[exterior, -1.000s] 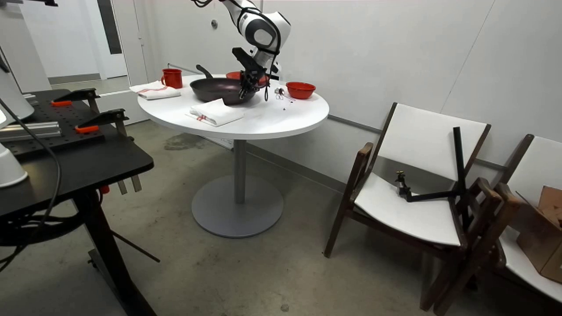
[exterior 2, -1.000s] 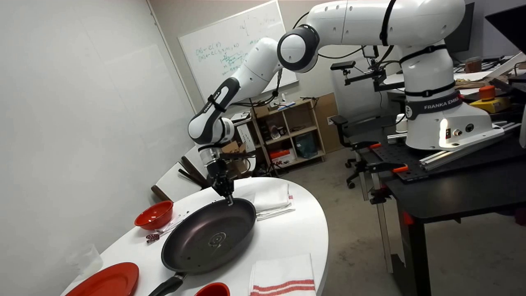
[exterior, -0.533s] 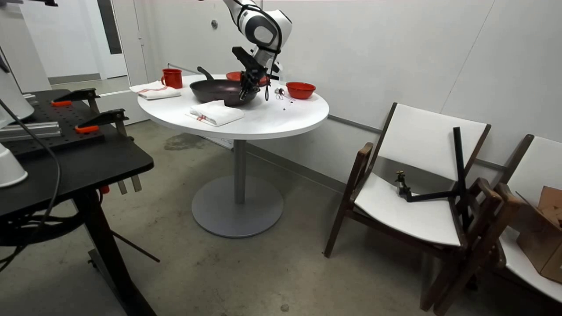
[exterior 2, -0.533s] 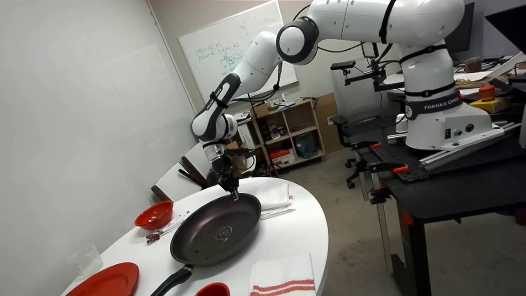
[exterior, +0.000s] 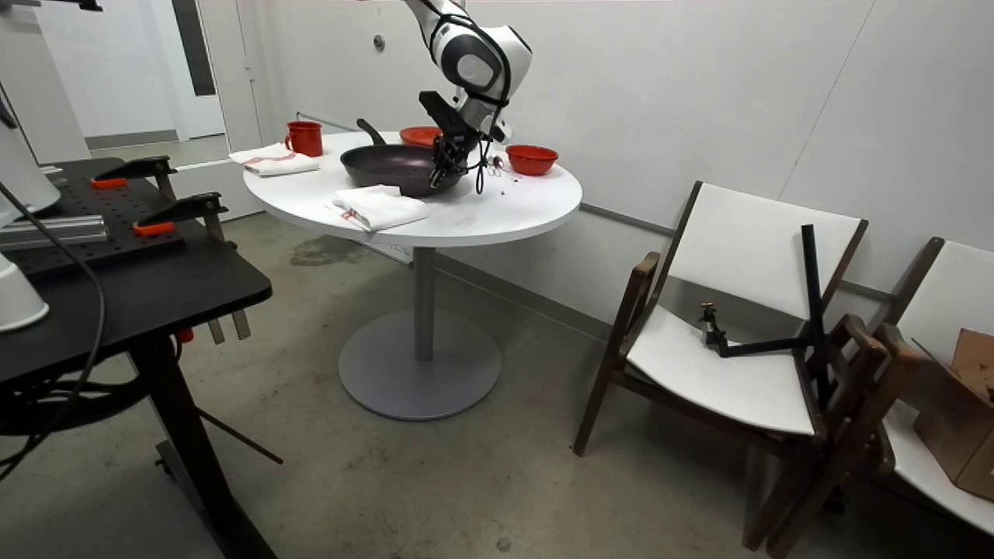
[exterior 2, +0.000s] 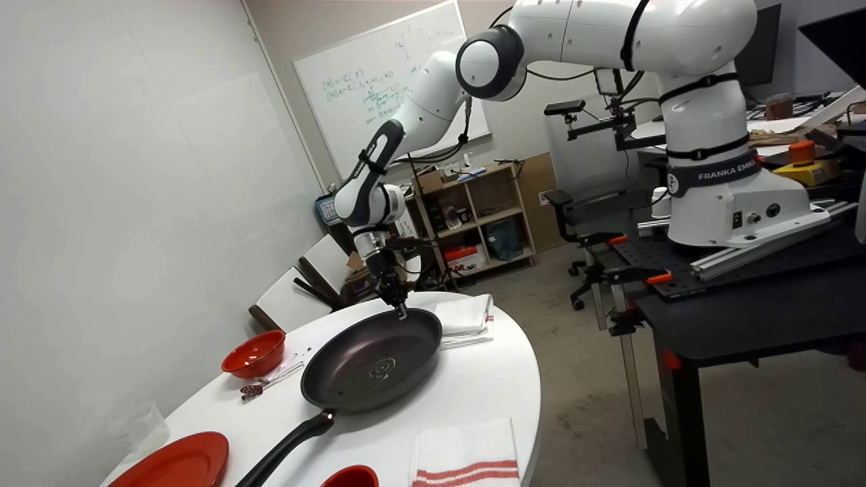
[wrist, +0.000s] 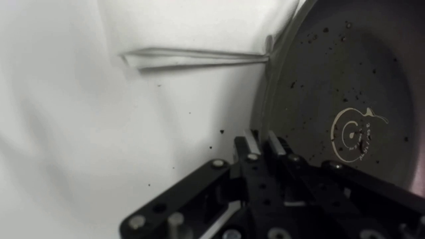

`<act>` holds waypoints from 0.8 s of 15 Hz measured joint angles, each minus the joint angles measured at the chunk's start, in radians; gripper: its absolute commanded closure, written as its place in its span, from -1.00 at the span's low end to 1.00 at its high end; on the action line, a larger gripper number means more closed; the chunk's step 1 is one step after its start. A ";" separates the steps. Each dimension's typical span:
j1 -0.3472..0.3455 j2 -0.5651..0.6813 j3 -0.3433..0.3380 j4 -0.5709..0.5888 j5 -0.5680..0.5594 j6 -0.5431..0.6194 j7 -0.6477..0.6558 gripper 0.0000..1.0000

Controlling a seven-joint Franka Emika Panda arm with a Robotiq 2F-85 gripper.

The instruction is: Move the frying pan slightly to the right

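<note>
The black frying pan (exterior: 388, 164) sits on the round white table (exterior: 512, 221) and also shows in an exterior view (exterior 2: 369, 368) with its dark handle pointing away from my gripper. My gripper (exterior: 436, 183) is at the rim opposite the handle, as an exterior view (exterior 2: 402, 314) also shows. In the wrist view my gripper (wrist: 264, 137) has its fingertips close together on both sides of the rim of the pan (wrist: 318, 83), one inside and one outside. It is shut on the rim. The pan's base is still on the table.
A folded white towel (exterior 2: 467, 319) lies against the pan's side, also seen in the wrist view (wrist: 192, 36). A second towel (exterior 2: 467, 453), a red cup (exterior: 305, 138), a red bowl (exterior 2: 254, 354), a red plate (exterior 2: 176, 463) and utensils (exterior 2: 267, 383) lie around the pan.
My gripper and the pan have moved together, right and up in an exterior view, right and slightly down in an exterior view. The towel beside the pan has shifted and turned slightly.
</note>
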 measured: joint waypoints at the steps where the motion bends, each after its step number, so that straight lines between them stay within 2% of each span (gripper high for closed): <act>1: -0.007 -0.003 0.000 -0.006 0.000 0.001 -0.006 0.91; 7: -0.033 -0.030 -0.001 -0.057 0.000 0.019 -0.020 0.92; 12: -0.024 -0.053 -0.008 -0.099 -0.013 0.036 -0.024 0.93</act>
